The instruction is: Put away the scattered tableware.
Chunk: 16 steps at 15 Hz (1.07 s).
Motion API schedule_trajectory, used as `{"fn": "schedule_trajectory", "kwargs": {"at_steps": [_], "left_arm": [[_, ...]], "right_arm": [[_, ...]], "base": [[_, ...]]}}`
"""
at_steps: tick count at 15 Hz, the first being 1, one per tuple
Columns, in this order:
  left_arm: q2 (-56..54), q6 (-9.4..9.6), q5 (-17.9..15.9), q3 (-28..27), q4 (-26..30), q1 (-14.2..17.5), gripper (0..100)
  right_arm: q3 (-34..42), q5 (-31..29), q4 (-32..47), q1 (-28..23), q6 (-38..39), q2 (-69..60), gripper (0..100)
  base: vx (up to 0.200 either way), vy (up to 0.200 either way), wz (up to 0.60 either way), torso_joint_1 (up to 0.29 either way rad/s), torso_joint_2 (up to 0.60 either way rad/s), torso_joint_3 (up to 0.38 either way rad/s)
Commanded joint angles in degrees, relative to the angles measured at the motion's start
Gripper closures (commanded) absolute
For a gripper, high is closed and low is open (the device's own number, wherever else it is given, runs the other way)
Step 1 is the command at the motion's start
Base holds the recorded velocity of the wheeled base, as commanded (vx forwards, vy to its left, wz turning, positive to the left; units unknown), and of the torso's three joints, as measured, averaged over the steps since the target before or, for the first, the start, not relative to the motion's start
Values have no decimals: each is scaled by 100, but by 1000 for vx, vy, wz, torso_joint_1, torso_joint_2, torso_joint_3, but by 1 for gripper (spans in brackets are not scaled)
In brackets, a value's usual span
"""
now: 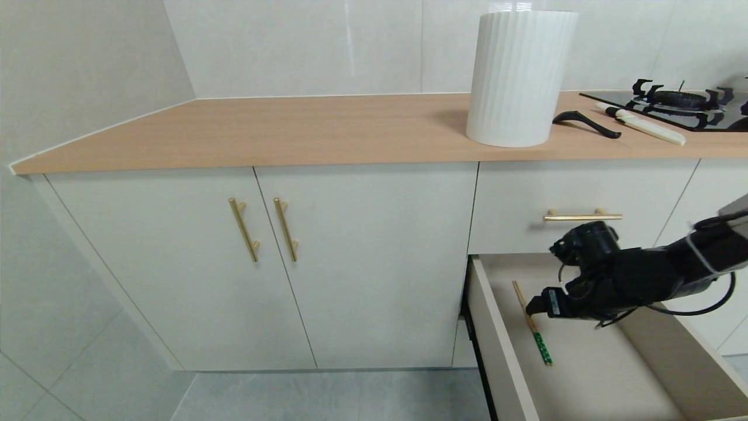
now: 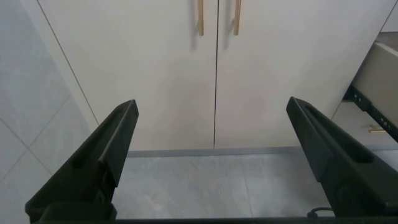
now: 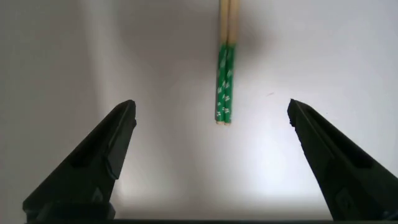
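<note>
A pair of wooden chopsticks (image 1: 533, 324) with green patterned ends lies flat on the bottom of the pulled-out drawer (image 1: 497, 345), near its left wall. My right gripper (image 1: 534, 307) hangs inside the drawer just above them, open, with nothing between its fingers. In the right wrist view the chopsticks (image 3: 225, 74) lie on the pale drawer floor, their green ends just beyond the spread fingertips of the gripper (image 3: 211, 107). My left gripper (image 2: 211, 104) is open and empty, low down, facing the cabinet doors (image 2: 217, 74). On the counter lie a black-handled utensil (image 1: 586, 123) and a cream knife (image 1: 643, 126).
A tall white ribbed container (image 1: 517, 79) stands on the wooden counter (image 1: 292, 128). A gas stove (image 1: 678, 102) is at the far right. Above the open drawer is a shut drawer with a gold handle (image 1: 582, 216). Two gold-handled cabinet doors (image 1: 263, 228) are shut. Grey floor tiles lie below.
</note>
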Motion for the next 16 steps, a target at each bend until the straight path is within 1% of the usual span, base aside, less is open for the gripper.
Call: {"fn": "schedule_trajectory", "kwargs": {"at_steps": [1, 7, 10, 14, 16], "left_arm": [[0, 2, 0, 1, -4, 1, 0], [0, 2, 0, 1, -4, 1, 0], [0, 2, 0, 1, -4, 1, 0], [0, 2, 0, 1, -4, 1, 0], [0, 2, 0, 1, -4, 1, 0]], "right_arm": [[450, 0, 5, -254, -405, -1925, 0], [722, 0, 5, -315, -889, -3323, 0], [793, 0, 5, -315, -1012, -3613, 0], [784, 9, -22, -342, -1082, -3533, 0], [740, 9, -189, -500, -1091, -3349, 0]], "base": [[0, 0, 0, 0, 0, 0], [0, 0, 0, 0, -17, -17], [0, 0, 0, 23, -211, -299], [0, 0, 0, 79, -504, -354], [0, 0, 0, 129, -461, -337]]}}
